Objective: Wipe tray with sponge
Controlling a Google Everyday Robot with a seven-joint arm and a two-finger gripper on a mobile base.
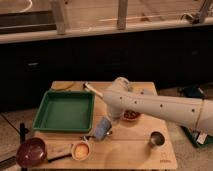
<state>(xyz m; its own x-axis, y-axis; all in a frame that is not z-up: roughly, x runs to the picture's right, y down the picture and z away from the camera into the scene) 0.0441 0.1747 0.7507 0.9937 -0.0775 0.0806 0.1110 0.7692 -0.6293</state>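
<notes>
The green square tray [64, 111] lies on the left half of the wooden table. My white arm reaches in from the right, and its gripper [108, 123] points down just off the tray's front right corner. The gripper is shut on the blue-grey sponge [101, 130], which hangs tilted below it, clear of the table top and to the right of the tray's rim. Most of the fingers are hidden behind the arm's end.
A maroon bowl [31, 151] and a small orange bowl [81, 149] sit at the table's front left. A metal cup [156, 140] stands front right. A bowl of reddish food [131, 115] lies under the arm. A white-handled utensil [93, 89] lies behind the tray.
</notes>
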